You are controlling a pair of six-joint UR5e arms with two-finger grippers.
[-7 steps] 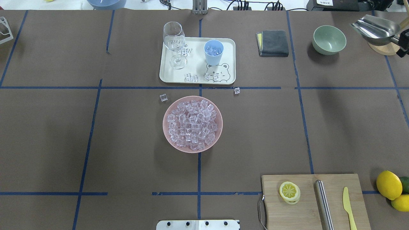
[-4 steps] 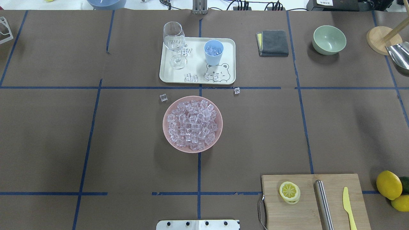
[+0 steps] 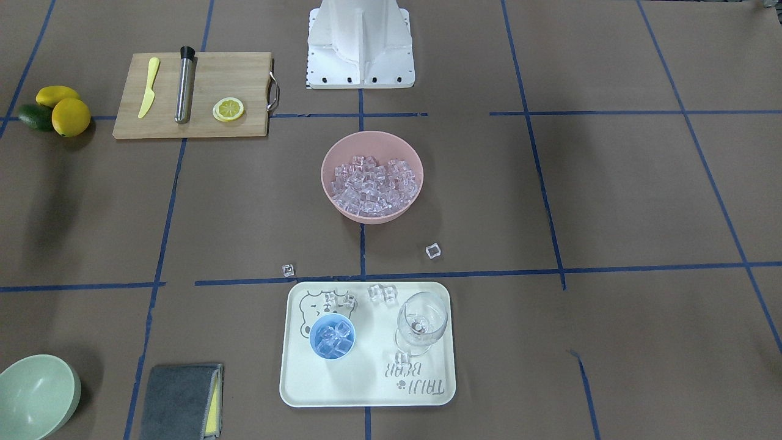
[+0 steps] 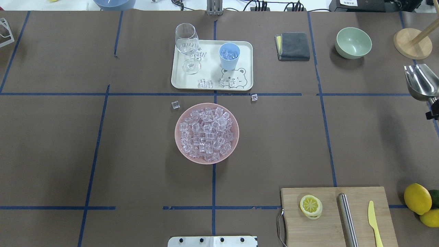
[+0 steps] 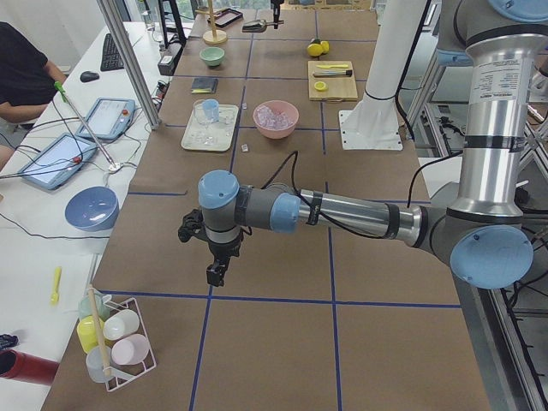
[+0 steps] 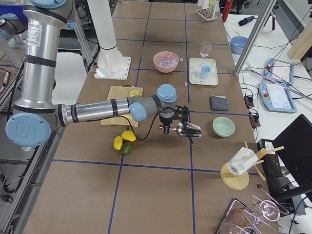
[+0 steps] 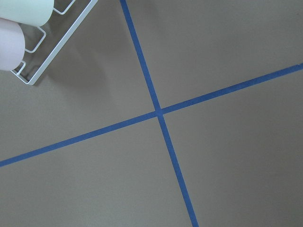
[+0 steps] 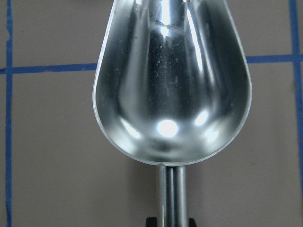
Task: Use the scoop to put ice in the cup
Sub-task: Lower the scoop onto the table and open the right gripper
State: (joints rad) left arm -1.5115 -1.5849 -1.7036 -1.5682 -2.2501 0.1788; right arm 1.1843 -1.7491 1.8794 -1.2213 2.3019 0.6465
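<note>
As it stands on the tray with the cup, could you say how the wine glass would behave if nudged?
The wine glass looks top-heavy: wide bowl on a thin stem and small foot, so it would probably tip rather than slide. Clear and thin-walled, it is likely fragile.

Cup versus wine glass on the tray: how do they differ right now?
The cup is opaque light blue; the wine glass is clear. The cup has no stem; the wine glass stands taller on one. The cup holds several ice cubes; the wine glass looks empty. Both stand upright on the tray.
</note>
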